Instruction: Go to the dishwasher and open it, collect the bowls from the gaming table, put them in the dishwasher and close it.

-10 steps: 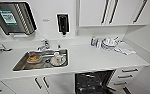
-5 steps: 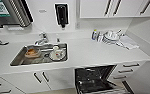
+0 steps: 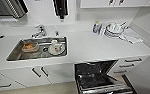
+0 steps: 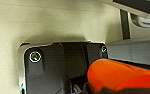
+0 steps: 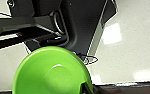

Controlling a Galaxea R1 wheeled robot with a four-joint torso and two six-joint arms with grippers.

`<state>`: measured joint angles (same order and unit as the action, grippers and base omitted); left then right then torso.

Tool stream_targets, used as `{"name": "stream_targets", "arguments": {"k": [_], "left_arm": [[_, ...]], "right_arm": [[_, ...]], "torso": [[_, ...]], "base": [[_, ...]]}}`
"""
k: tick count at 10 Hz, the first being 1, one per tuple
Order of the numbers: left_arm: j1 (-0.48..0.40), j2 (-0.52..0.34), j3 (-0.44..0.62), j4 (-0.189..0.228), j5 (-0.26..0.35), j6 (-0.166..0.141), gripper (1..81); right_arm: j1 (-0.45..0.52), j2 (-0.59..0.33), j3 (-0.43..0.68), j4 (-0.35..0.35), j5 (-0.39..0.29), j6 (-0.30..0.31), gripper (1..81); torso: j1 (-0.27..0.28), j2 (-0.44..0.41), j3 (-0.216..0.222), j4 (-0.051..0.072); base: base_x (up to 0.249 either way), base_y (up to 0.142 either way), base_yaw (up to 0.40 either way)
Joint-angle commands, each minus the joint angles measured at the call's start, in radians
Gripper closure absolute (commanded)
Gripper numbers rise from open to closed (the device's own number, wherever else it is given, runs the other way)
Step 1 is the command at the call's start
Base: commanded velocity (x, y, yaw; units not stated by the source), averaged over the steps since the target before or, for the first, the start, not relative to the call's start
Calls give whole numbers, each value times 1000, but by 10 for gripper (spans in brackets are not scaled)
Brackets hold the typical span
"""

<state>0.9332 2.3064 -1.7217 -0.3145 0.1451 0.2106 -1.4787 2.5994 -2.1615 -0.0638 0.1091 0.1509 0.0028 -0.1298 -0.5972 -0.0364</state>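
Below the white tabletop [image 3: 96,47], the dishwasher [image 3: 101,77] stands open, its dark racks showing beside the steel sink [image 3: 13,56] with dishes in it. At the right wrist, a lime green bowl [image 5: 52,73] sits close to the camera; at the left wrist, an orange object [image 4: 121,75]. Whether either arm's fingers are open or closed cannot be told.

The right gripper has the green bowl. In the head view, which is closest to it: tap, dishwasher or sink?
Judged from the robot's side, with the right gripper holding the green bowl:
1. Dishwasher: open, low, front right.
2. Sink: in the counter, to the left.
3. Tap: behind the sink, by the wall.
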Motion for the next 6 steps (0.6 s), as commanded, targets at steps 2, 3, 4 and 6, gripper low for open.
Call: {"name": "stream_targets", "arguments": {"k": [2,3,4,6], "left_arm": [[-286,-54,68,-89,250,-3,811],[-332,-44,67,-91,272,-17,811],[-377,-27,63,-91,287,-34,811],[-459,33,38,-89,303,-54,811]], "right_arm": [[-4,-28,16,-5,-72,1,811],[-3,-26,16,-7,-71,1,811],[0,-25,17,-7,-71,1,811],[4,-19,17,-5,-71,1,811]], "torso": [[0,0,0,0],[0,0,0,0],[0,0,0,0],[0,1,-1,0]], "base": [[0,0,0],[0,0,0],[0,0,0],[0,0,0]]}}
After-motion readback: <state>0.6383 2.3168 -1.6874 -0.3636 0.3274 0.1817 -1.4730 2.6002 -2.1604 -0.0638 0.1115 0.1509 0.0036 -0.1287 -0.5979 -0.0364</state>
